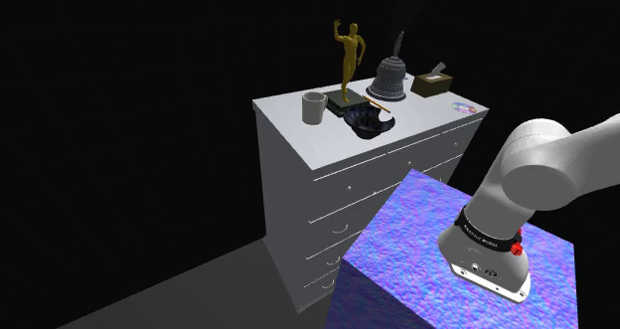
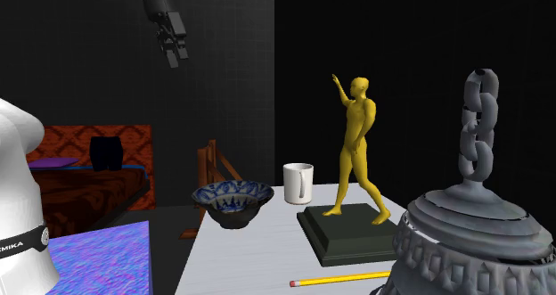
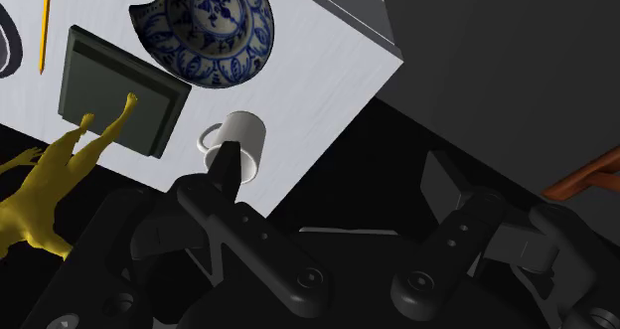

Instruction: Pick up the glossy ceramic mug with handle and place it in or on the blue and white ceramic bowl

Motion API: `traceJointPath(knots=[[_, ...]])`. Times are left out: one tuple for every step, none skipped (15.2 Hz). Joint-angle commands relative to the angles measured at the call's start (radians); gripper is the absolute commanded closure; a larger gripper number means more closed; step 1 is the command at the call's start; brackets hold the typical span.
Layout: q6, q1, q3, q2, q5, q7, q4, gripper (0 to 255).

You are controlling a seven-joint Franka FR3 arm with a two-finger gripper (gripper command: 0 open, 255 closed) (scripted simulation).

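Shoulder view: white mug (image 1: 314, 107) upright at that view's left end of white dresser (image 1: 368, 153) top, near bowl (image 1: 370, 120), with gold figurine (image 1: 349, 57), bell (image 1: 389, 79) and box (image 1: 434, 82) behind. Second exterior view: gripper (image 2: 175, 58) high above, well apart from mug (image 2: 298, 183); blue and white bowl (image 2: 233, 201) to view's left of it, figurine (image 2: 359, 142) to view's right, 1 pencil (image 2: 343, 279) nearer camera. Wrist view: 2 fingers (image 3: 224, 178) spread wide, holding nothing, mug (image 3: 246, 136) partly behind 1 fingertip, near bowl (image 3: 204, 29).
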Motion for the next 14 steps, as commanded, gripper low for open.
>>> traceJointPath(knots=[[0.000, 0.000, 0.000, 0.000, 0.000, 0.000, 0.000, 0], [0.026, -0.002, -0.003, 0.028, -0.002, -0.002, -0.004, 0], [0.052, -0.004, -0.006, 0.056, -0.004, -0.004, -0.007, 0], [0.077, -0.006, -0.010, 0.086, -0.006, -0.007, -0.009, 0], [0.102, -0.007, -0.013, 0.116, -0.008, -0.009, -0.010, 0], [0.127, -0.009, -0.016, 0.147, -0.010, -0.011, -0.009, 0], [0.151, -0.011, -0.019, 0.179, -0.012, -0.013, -0.008, 0], [0.174, -0.013, -0.022, 0.211, -0.014, -0.015, -0.005, 0], [0.197, -0.015, -0.025, 0.244, -0.015, -0.017, 0.000, 0], [0.219, -0.017, -0.028, 0.278, -0.017, -0.019, 0.005, 0], [0.241, -0.018, -0.030, 0.312, -0.018, -0.021, 0.012, 0], [0.262, -0.020, -0.033, 0.347, -0.019, -0.023, 0.020, 0], [0.282, -0.021, -0.036, 0.382, -0.021, -0.025, 0.029, 0], [0.301, -0.023, -0.039, 0.417, -0.021, -0.027, 0.039, 0]])
